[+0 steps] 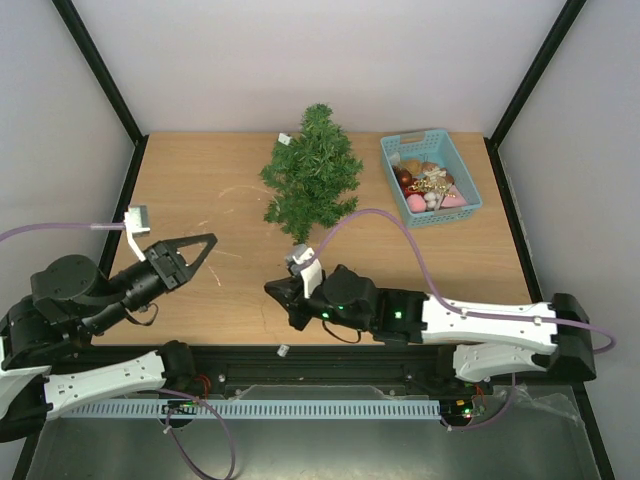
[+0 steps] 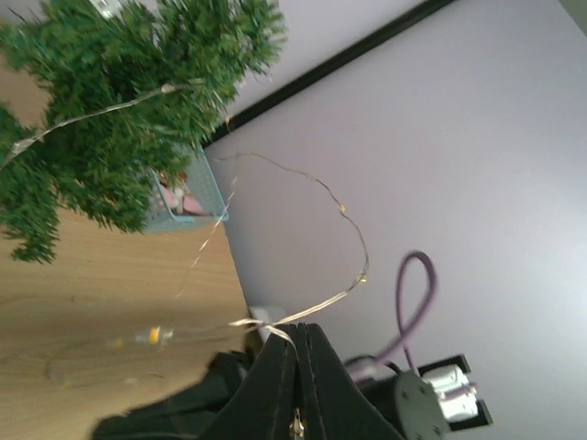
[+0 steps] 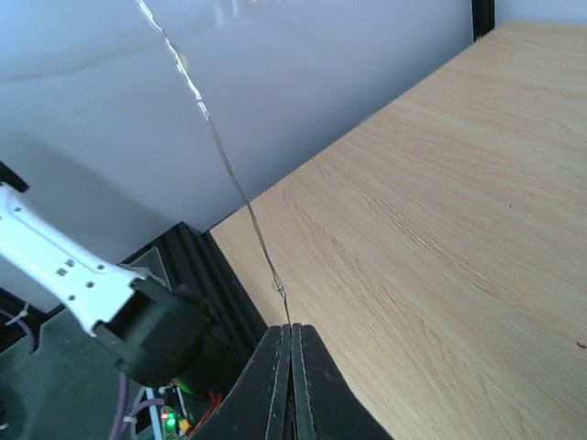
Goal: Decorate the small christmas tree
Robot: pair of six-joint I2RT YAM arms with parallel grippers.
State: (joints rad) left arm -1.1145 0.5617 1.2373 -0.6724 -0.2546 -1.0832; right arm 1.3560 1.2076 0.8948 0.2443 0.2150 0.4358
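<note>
**A:** Since the tree (image 1: 312, 170) sits at the far middle of the table (image 1: 200, 180), with the basket (image 1: 417, 135) just right of it, how should the wire (image 2: 341, 209) go on?

**B:** Both claws pinch it: the left gripper (image 1: 212, 239) at near left and the right gripper (image 1: 272, 290) at near centre are each closed on the wire. I'd hold it gently taut, lift it over the tree, and wind slowly so nothing snags or tips.

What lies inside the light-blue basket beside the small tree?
In the basket, ornaments: red and brown balls, pink pieces, something gold. Whatever lies beneath them is covered.
</note>
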